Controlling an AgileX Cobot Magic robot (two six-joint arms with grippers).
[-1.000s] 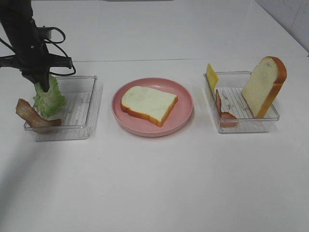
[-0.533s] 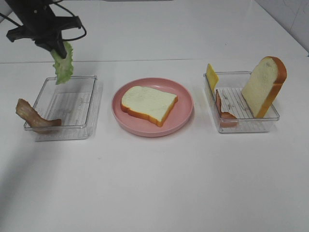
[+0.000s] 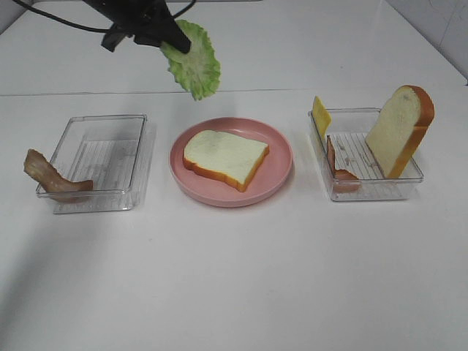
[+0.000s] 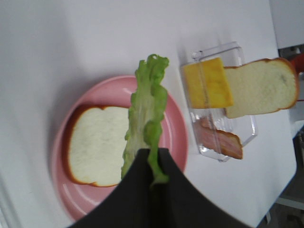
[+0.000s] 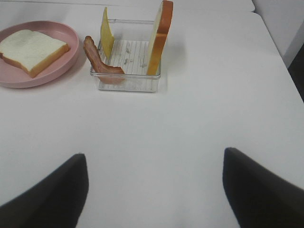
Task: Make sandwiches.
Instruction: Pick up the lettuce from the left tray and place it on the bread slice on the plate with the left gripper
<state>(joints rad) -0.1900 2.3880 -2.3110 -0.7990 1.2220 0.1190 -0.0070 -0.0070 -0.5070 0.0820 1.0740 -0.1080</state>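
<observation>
Lettuce (image 3: 194, 67) higher over white table (image 3: 234, 278), between closed left fingers (image 4: 135, 190); right fingers (image 5: 52, 190) apart, empty.

From high up front we saw the whole worktop (image 3: 234, 278); our wrist cameras looked down closer, all three views sharing the pink plate (image 3: 279, 167).

A plain white desk (image 3: 234, 292) is seen across nearly the whole high view. A thin straight seam (image 3: 307, 91) is drawn across it from side to side, and a second white panel (image 3: 307, 44) is laid behind it. Past the far right corner a pale tiled surface (image 3: 447, 29) is glimpsed; whether it is wall or floor cannot be told. The scene is lit softly and evenly, and a faint grey shadow (image 3: 18, 278) is cast over the near left corner.
</observation>
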